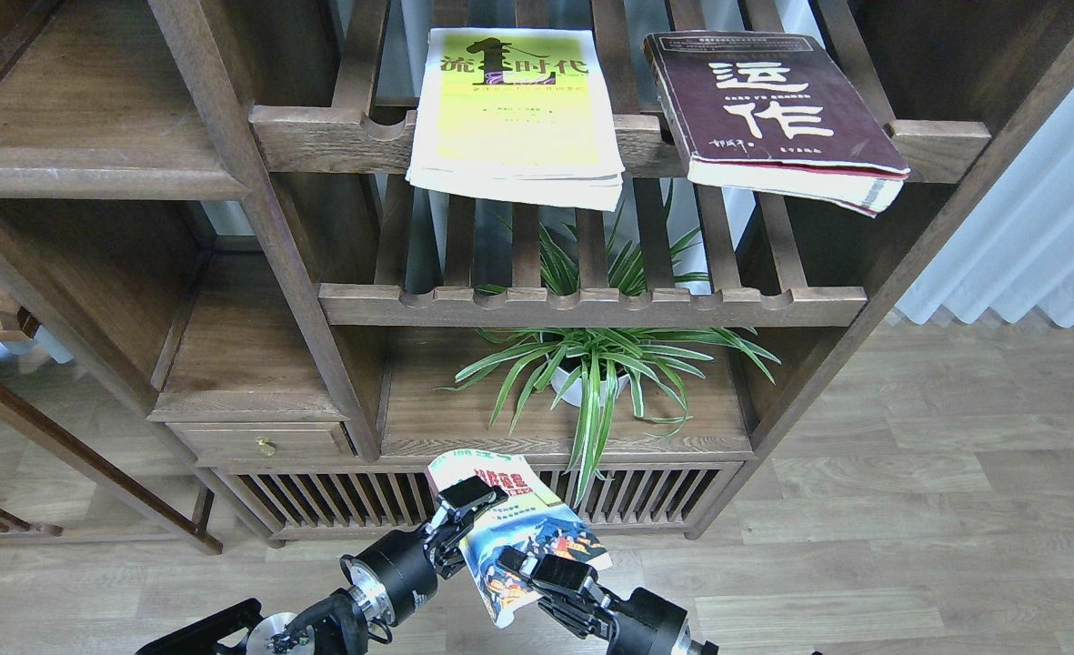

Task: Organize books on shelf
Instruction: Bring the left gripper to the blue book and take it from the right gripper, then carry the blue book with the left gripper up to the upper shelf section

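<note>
- Books, qty 3, all paperbacks.
- Yellow-green book (518, 114): lg format, black characters across top, "时代" legible at right; smaller print lines below too small to read. Lies flat, cover up, on upper slatted rack (336, 136), front edge overhanging the scalloped rail.
- Maroon book (768, 114): thick, big white characters "运作" on cover; small print above and below unreadable. Flat on same rack, to the right of yellow-green book, apart from it, rotated a bit, near corner hanging past the rail.
- Small book (523, 541): colourful cover, blue picture in lower part, red/yellow title band near top; lettering blurred, can't read. Held low in front of the cabinet, tilted, between both tools, cover bowed.
- Left tool (464, 509): arm enters from bottom left, bent up; fingers clamped on small book's left edge.
- Right tool (546, 573): arm enters from bottom centre-right, angled up-left; fingers clamped on book's lower right part.
- Slatted racks, qty 2: upper one w/ books, lower one (591, 305) bare of books.
- Potted plant (596, 368), qty 1: long green leaves, white pot, on flat board (427, 428) below lower rack.
- Drawer (264, 443), qty 1, brass knob, left of plant.
- Floor (909, 509): pale wood planks.
</note>
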